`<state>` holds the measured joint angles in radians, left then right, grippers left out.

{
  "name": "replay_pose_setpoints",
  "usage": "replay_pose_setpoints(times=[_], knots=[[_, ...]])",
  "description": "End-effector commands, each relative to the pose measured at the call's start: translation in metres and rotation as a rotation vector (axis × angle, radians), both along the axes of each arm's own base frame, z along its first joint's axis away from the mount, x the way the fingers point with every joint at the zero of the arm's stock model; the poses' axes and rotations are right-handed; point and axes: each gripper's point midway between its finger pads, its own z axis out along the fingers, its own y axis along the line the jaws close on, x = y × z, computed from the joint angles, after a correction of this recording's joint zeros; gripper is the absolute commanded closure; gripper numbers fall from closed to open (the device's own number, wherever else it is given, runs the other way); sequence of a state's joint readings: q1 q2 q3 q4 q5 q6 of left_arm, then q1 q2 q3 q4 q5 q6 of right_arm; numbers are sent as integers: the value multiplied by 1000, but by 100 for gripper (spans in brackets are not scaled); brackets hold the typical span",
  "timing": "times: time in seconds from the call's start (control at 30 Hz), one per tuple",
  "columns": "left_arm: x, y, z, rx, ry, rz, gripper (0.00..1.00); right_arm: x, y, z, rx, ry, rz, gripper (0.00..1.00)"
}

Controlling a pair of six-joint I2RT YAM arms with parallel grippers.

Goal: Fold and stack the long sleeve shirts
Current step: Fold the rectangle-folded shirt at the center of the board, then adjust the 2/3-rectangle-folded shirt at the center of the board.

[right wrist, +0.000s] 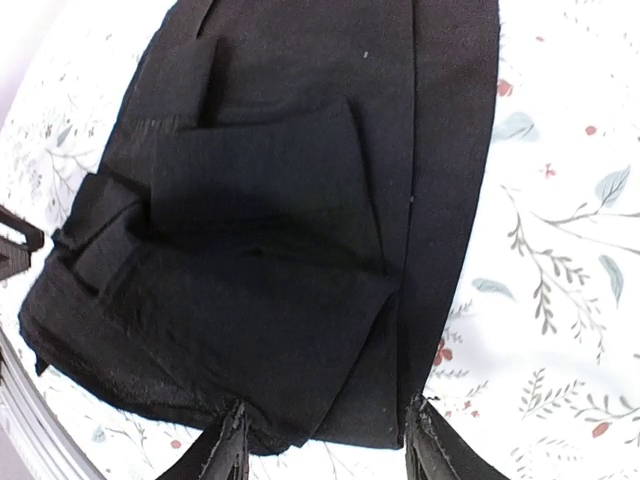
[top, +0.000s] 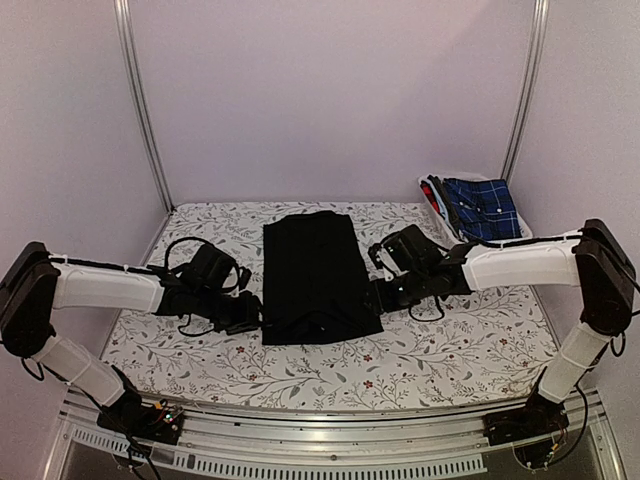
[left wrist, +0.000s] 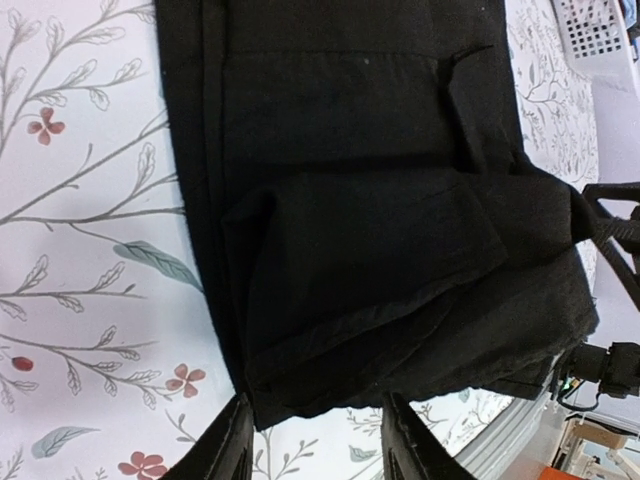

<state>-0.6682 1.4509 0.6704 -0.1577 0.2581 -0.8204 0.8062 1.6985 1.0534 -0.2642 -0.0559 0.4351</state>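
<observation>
A plain black long sleeve shirt (top: 315,275) lies flat in the middle of the table, folded into a long rectangle with its sleeves laid inward. My left gripper (top: 250,312) is open at the shirt's near left corner. In the left wrist view the gripper (left wrist: 318,440) has its fingers spread just short of the cloth's (left wrist: 370,200) corner, holding nothing. My right gripper (top: 378,297) is open at the shirt's near right edge. In the right wrist view the gripper (right wrist: 325,445) straddles the hem of the cloth (right wrist: 280,220) without pinching it.
A white slotted basket (top: 432,193) at the far right corner holds a blue plaid shirt (top: 482,208) and a red item. The floral tablecloth (top: 450,345) covers the table. Walls close in on three sides. A metal rail (top: 330,430) runs along the near edge.
</observation>
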Motion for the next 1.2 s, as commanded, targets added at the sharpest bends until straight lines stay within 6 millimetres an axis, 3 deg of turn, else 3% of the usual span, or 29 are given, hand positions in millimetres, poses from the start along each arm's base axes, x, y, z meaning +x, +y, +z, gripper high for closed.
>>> replay_pose_setpoints(times=[0.0,0.27,0.43,0.6,0.7,0.9,1.0,1.17], knots=[[-1,-8,1,-30,-7,-10,57,-21,4,1,-3,-40,34,47],[-1,-11,-10,-19,9,-20,56,-40,16,-15,-30,-39,96,47],[-1,-12,-14,-12,10,-18,56,-36,22,-25,-54,-50,86,47],[1,-17,-17,-17,15,-17,58,-31,31,-35,-62,-31,88,56],[6,-19,-15,-20,3,-12,64,-27,36,-32,-59,-34,80,66],[15,-25,-8,-29,-17,-6,90,-16,38,-23,-81,-51,46,91],[23,-25,1,-26,-46,3,98,-5,39,-14,-106,-73,17,95],[51,-22,18,-56,-80,39,100,31,40,5,-93,-94,-47,95]])
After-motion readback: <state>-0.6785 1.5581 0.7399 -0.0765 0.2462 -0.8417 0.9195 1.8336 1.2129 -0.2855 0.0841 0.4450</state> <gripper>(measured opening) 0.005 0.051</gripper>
